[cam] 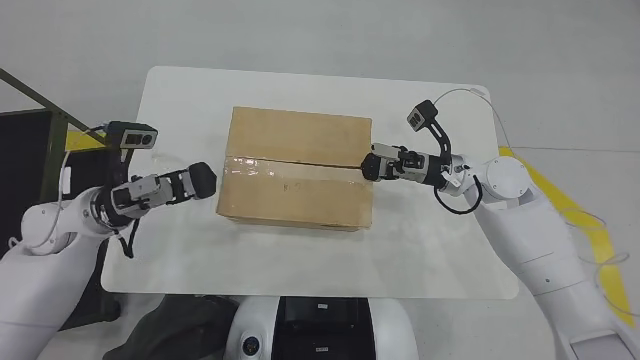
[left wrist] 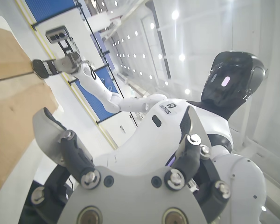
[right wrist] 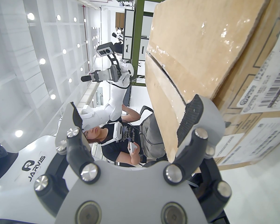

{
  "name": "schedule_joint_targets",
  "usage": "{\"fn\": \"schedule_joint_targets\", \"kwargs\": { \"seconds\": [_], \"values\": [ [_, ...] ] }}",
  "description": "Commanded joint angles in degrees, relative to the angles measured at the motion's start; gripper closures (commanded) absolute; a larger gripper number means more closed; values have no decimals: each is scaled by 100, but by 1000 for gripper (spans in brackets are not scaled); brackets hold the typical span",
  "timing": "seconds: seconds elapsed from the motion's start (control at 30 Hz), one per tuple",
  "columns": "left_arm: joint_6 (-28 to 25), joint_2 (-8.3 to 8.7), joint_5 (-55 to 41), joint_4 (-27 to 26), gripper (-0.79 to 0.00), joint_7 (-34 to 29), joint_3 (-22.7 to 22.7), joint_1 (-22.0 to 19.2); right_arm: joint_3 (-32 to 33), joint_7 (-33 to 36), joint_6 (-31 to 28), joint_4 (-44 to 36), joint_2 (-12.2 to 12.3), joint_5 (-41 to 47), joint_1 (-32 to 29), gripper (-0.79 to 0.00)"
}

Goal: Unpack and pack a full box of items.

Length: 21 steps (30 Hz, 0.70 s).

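Note:
A brown cardboard box (cam: 297, 167) sits in the middle of the white table (cam: 300, 255), its top flaps closed and glossy clear tape along the centre seam. My left gripper (cam: 201, 179) hovers just off the box's left end, open, with nothing between its fingers (left wrist: 49, 127); the box (left wrist: 9, 82) lies beside it. My right gripper (cam: 371, 165) is at the box's right end, level with the seam, and open. One of its fingertips (right wrist: 191, 115) rests against the edge of a top flap of the box (right wrist: 200, 47), above a side carrying printed labels.
A black bin or cart (cam: 25, 150) with a green bar stands off the table's left side. Bare table surface lies in front of, behind and to the right of the box. Yellow floor tape (cam: 560, 200) runs at the far right.

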Motion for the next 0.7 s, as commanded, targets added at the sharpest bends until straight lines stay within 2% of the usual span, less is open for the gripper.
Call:
{"fn": "schedule_joint_targets", "kwargs": {
  "seconds": [0.0,0.2,0.3,0.4,0.67],
  "values": [
    [-92,-36,148,-26,-785,485,-17,53,0,0,0,0,0,0,0,-785],
    [-330,-169,772,-245,-785,2233,-130,343,0,0,0,0,0,0,0,-785],
    [-86,-226,1249,-485,-785,3195,-201,528,0,0,0,0,0,0,0,-785],
    [217,-269,1599,-676,-785,3894,-290,647,0,0,0,0,0,0,0,-785],
    [217,-269,1599,-676,-785,3894,-290,647,0,0,0,0,0,0,0,-785]
  ]
}}
